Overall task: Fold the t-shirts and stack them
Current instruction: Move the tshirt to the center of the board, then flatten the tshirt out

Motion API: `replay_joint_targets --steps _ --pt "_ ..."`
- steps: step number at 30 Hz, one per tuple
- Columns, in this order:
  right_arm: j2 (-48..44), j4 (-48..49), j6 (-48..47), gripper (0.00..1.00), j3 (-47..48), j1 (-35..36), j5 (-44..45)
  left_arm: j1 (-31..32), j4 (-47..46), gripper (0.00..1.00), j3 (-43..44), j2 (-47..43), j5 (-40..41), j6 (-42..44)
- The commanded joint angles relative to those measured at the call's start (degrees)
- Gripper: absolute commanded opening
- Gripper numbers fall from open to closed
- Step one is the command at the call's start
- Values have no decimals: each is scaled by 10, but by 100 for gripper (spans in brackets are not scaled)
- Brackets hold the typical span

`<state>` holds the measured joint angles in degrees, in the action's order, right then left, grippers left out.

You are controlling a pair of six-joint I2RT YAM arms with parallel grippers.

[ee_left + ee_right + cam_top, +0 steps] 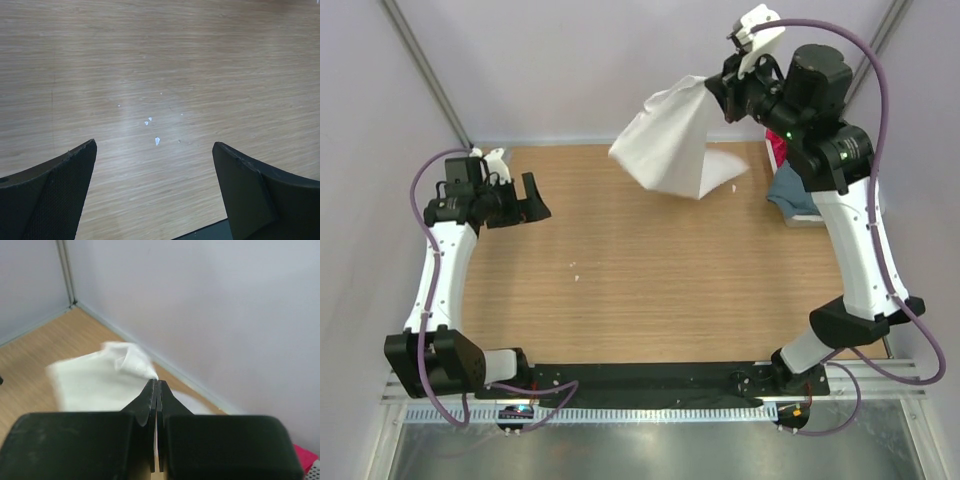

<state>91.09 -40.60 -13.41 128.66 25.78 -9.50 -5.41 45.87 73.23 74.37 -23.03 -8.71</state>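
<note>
My right gripper (pixel 716 82) is raised high at the back right and shut on a corner of the white t-shirt (pixel 670 140), which hangs in the air below it. In the right wrist view the gripper (pixel 157 384) pinches the white t-shirt (pixel 100 382) at its tips. A slate blue shirt (pixel 792 190) and a red-pink shirt (pixel 777 150) lie bunched at the table's right edge, partly hidden by the right arm. My left gripper (pixel 525 200) is open and empty over the left of the table; its fingers (pixel 52 190) frame bare wood.
The wooden table (pixel 650 300) has a few small white specks (pixel 574 268) near its middle, also in the left wrist view (pixel 157 141). Grey walls close off the back and sides. A black strip runs along the near edge.
</note>
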Motion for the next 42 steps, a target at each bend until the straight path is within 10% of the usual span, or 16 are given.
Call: replay_joint_targets --steps 1,4,5,6,9,24,42 --pt "-18 24 -5 1 0 -6 46 -5 -20 100 -9 -23 16 6" --pt "-62 60 -29 3 -99 -7 66 -5 -20 100 -11 -18 11 5" --pt "-73 67 -37 25 -128 -6 80 -5 -21 100 -12 -16 11 4" --pt "-90 75 -36 68 -187 -6 92 -5 -21 100 -14 -13 10 4" --pt "-112 38 -21 94 -307 -6 116 -5 -19 100 -24 2 -14 3" --pt "-137 -56 -110 92 -524 36 -119 103 204 87 23 73 111 201" --pt "-77 21 -141 97 -478 93 -2 97 156 91 -106 65 334 289"
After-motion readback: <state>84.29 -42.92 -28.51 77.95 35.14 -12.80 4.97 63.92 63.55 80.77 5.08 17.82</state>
